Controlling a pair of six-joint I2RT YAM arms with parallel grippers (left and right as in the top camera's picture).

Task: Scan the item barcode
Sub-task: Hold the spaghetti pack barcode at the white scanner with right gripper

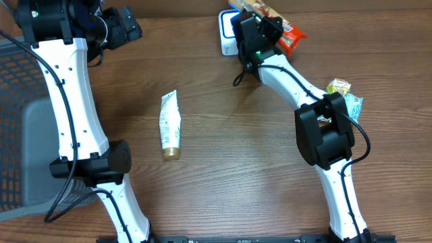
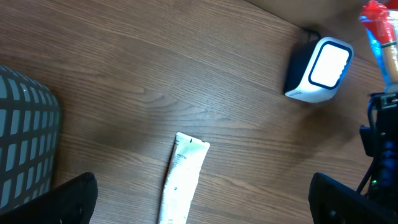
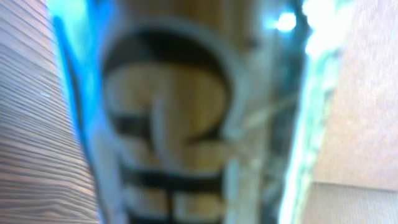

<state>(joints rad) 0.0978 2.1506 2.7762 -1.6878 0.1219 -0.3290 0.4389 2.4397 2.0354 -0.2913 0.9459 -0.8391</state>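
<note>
- The wooden desk fills the overhead view, and both arms reach across it from the near edge.
- A grey mesh basket stands at the far left, partly off the edge of the picture. Its corner also shows in the left wrist view.
- The left arm runs up the left side. Its left claw sits at the far left corner of the desk.
- That claw is released. In the left wrist view its two dark fingers stand wide apart, with only bare wood and the tube's end between them.
- The right arm rises from the near right and bends toward the far middle. There the right claw is clenched on the snack packet.
- The white scanner, lit blue-white on its face, sits on the desk at the far middle, just left of the right claw.
- The snack packet, orange and red, is held just beside the scanner and sticks out to the right of the claw. In the right wrist view it is a blurred close-up with large dark lettering and a blue glow along its edges.
- A white tube with a gold cap lies flat in the middle of the desk, cap toward the near side, well apart from the scanner.
- A small yellow packet and a blue packet lie at the right, beside the right arm.
</note>
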